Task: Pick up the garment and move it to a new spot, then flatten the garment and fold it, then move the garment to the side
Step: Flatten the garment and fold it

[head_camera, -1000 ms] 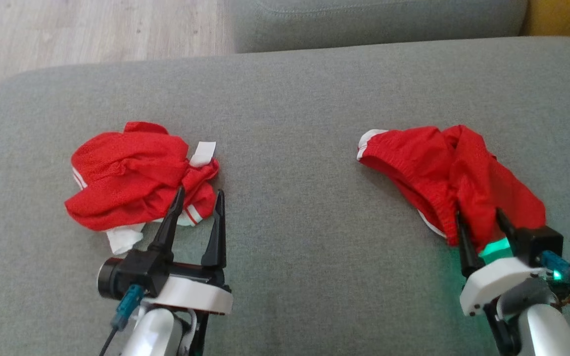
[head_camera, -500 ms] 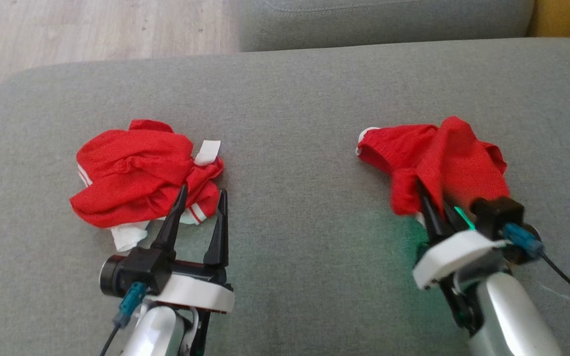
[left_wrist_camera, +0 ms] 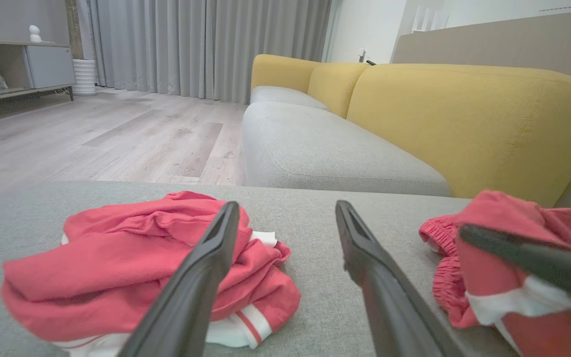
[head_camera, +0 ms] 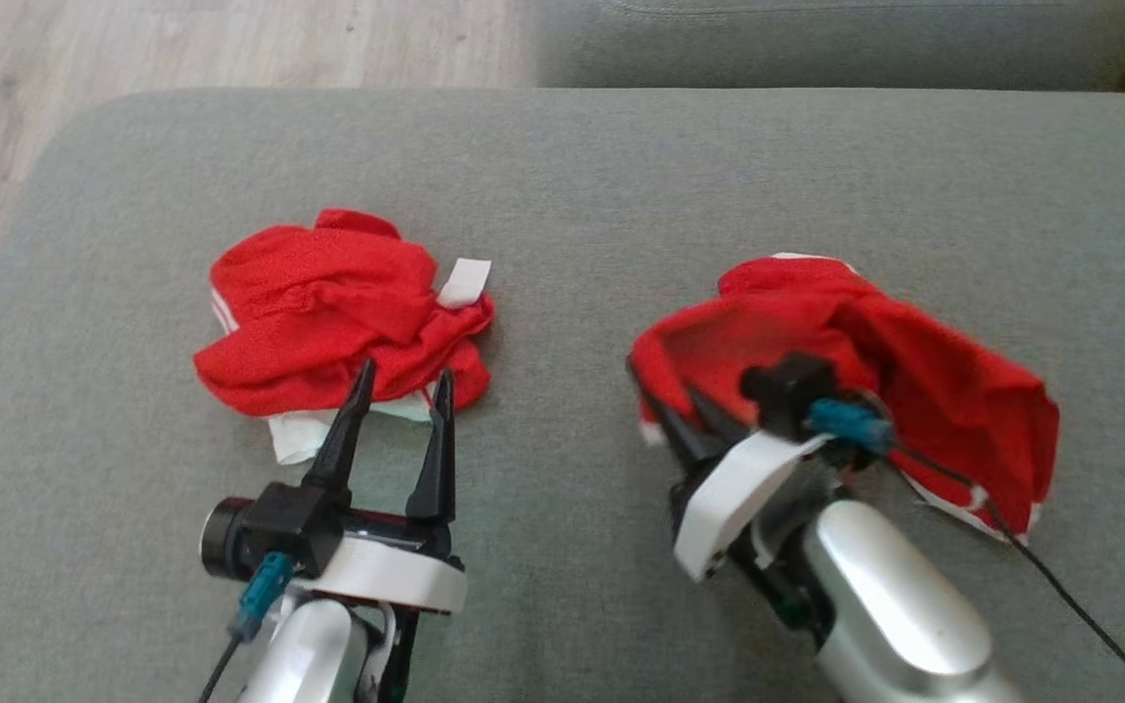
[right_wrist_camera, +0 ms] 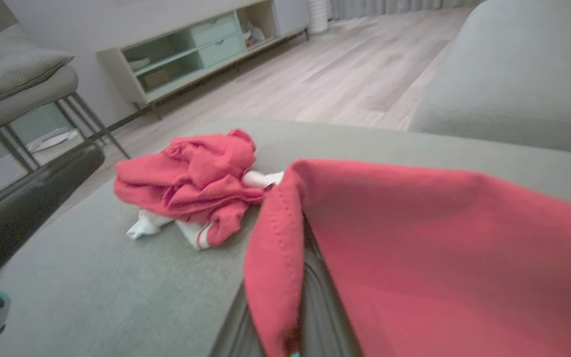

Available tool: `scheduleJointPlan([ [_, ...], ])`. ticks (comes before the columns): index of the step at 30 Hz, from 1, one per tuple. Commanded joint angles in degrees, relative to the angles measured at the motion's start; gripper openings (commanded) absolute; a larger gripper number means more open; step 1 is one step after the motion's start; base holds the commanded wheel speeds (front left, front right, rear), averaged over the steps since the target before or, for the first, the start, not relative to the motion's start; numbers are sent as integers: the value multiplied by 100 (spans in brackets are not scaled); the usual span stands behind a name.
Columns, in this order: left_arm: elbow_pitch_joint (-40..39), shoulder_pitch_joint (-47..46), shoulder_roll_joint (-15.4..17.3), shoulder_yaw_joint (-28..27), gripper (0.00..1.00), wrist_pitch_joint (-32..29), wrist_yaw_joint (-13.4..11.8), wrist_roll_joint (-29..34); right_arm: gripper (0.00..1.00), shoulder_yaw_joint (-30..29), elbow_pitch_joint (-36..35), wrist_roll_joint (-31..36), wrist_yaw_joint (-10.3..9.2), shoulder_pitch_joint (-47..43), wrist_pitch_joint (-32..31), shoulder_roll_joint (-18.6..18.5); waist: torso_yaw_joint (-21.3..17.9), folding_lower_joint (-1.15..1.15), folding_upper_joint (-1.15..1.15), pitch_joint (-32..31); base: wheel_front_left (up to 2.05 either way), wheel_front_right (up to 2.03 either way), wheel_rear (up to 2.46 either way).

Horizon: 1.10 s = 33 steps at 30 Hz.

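Note:
Two red garments with white trim lie on the grey cushion (head_camera: 562, 176). One is a crumpled heap (head_camera: 338, 303) at the left, also in the left wrist view (left_wrist_camera: 132, 258) and the right wrist view (right_wrist_camera: 196, 178). My left gripper (head_camera: 404, 376) stands open just in front of this heap, its fingers (left_wrist_camera: 206, 267) over the near edge, holding nothing. The other garment (head_camera: 914, 361) hangs draped over my right gripper (head_camera: 670, 400), which is shut on its edge, the cloth (right_wrist_camera: 439, 238) trailing to the right. One right fingertip shows in front of the fabric.
The cushion's rounded left edge drops to a wooden floor (head_camera: 182, 49). A grey sofa seat (head_camera: 816, 39) lies beyond the far edge, with a yellow backrest (left_wrist_camera: 464, 124). A low sideboard (right_wrist_camera: 191, 49) and a chair (right_wrist_camera: 18, 89) stand across the room.
My right gripper shut on the right garment's edge, lifted it and carried it leftward toward the cushion's middle. The head camera swung too. The left gripper stayed open by its heap.

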State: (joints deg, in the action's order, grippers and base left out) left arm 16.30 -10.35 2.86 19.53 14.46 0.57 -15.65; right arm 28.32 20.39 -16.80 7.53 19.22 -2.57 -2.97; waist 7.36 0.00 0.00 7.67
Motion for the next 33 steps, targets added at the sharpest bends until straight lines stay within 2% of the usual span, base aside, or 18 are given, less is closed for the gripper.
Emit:
scheduleJointPlan([
  [1, -150, -253, 2, -149, 100, 54, 7, -43, 0, 202, -100, -119, -4, 215, -13, 10, 59, 0, 0, 21, 0, 0, 0],
  [2, -144, -258, 2, -134, 100, 54, 7, -49, 19, 373, 23, -276, -4, 262, -36, 10, 90, 0, 0, 23, 0, 0, 0],
  [3, -140, -262, 2, -119, 100, 54, 4, -56, 100, 518, 153, -408, -4, 315, -47, 10, 117, 0, 0, 27, 0, 0, 0],
  [6, -141, -271, 2, -96, 100, 54, -20, -76, 100, 986, 437, -324, -4, 584, 39, 10, 159, 0, 0, 40, 0, 0, 0],
  [10, -156, -251, 2, -186, 100, 54, -51, -63, 100, 1327, 433, -503, -4, 769, 243, 10, 72, 0, 0, 42, 0, 0, 0],
  [15, -174, -207, 2, -235, 100, 54, -59, -80, 100, 1256, 201, -658, -4, 761, 625, 10, -153, 0, 0, -43, 0, 0, 0],
  [19, -197, -174, 2, -248, 100, 54, -68, -83, 100, 538, -69, -521, -4, 500, 1050, 10, -402, 0, 0, -163, 0, 0, 0],
  [23, -216, -126, 2, -285, 100, 54, -89, -71, 100, -479, -235, -117, -4, 79, 1287, 10, -603, 0, 0, -244, 0, 0, 0],
  [29, -237, -42, 2, -309, 100, 54, -80, -63, 100, -2074, -248, 620, -4, -803, 1315, 10, -816, 0, 0, -295, 0, 0, 0],
  [33, -255, -50, 2, -292, 100, 54, -81, -68, 100, -2640, -170, 701, -4, -1163, 1251, 10, -878, 0, 0, -254, 0, 0, 0],
])
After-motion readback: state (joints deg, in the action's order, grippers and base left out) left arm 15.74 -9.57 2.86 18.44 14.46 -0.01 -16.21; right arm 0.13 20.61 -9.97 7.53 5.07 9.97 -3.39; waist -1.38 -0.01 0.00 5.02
